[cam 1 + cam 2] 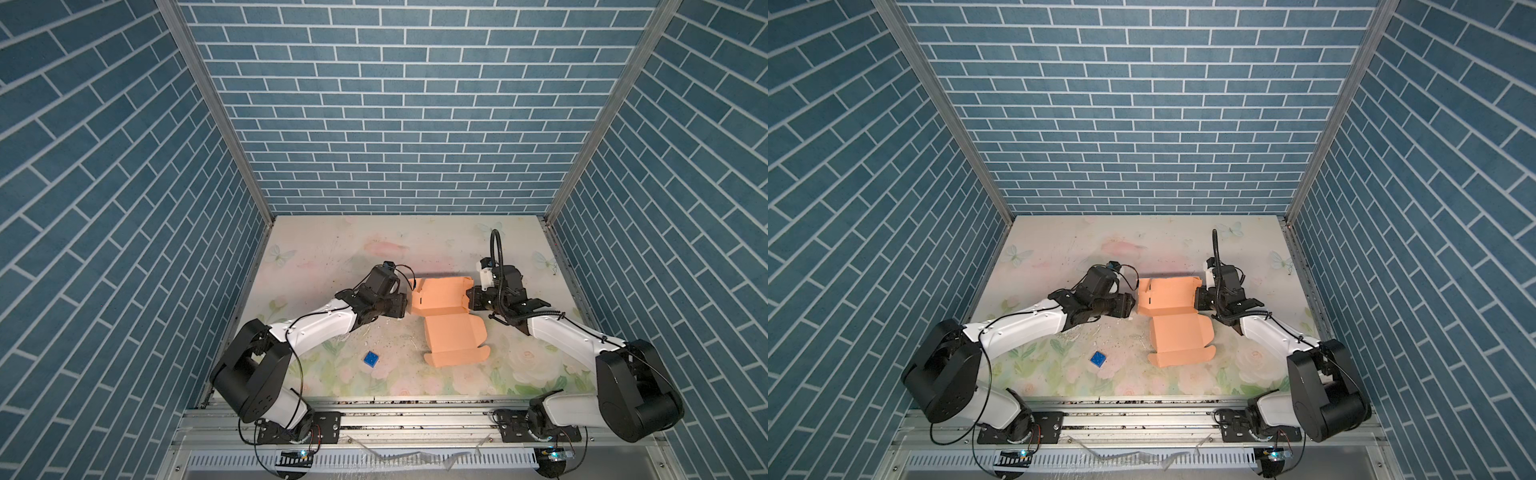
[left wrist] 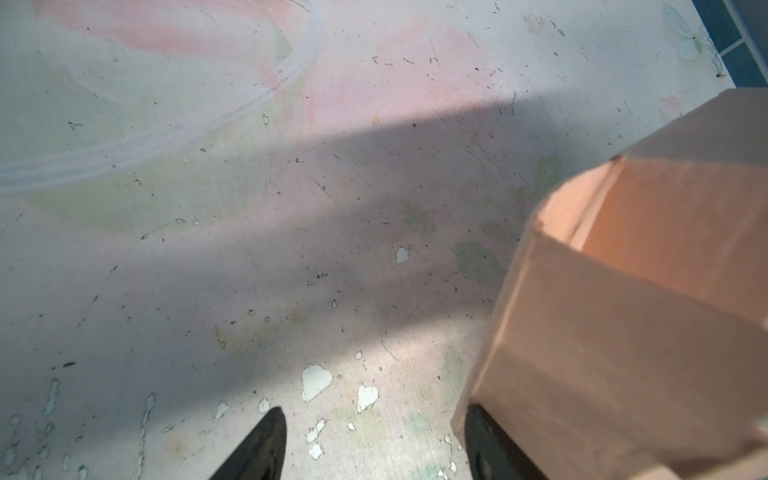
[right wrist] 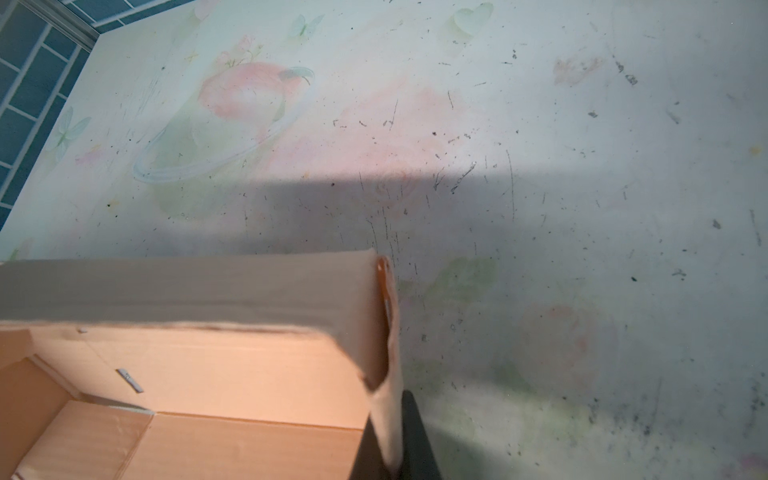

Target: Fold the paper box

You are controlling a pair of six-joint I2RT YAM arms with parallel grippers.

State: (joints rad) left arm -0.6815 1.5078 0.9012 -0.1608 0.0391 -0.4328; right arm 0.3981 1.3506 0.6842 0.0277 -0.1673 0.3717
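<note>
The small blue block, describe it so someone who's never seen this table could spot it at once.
Start from the flower-printed table between the blue brick walls. Near its front edge, inside the bend of the left arm, lies the blue block, apart from the peach cardboard box. It is the only blue thing on the table, far smaller than the box.

A robot lab test cell: aluminium posts (image 1: 219,112) frame walls (image 1: 395,104) papered in blue brick print around a scuffed, chipped floral tabletop (image 1: 332,257). A left arm (image 1: 316,328) and right arm (image 1: 573,336) stand bolted to a metal rail (image 1: 415,419) at the near edge.
</note>
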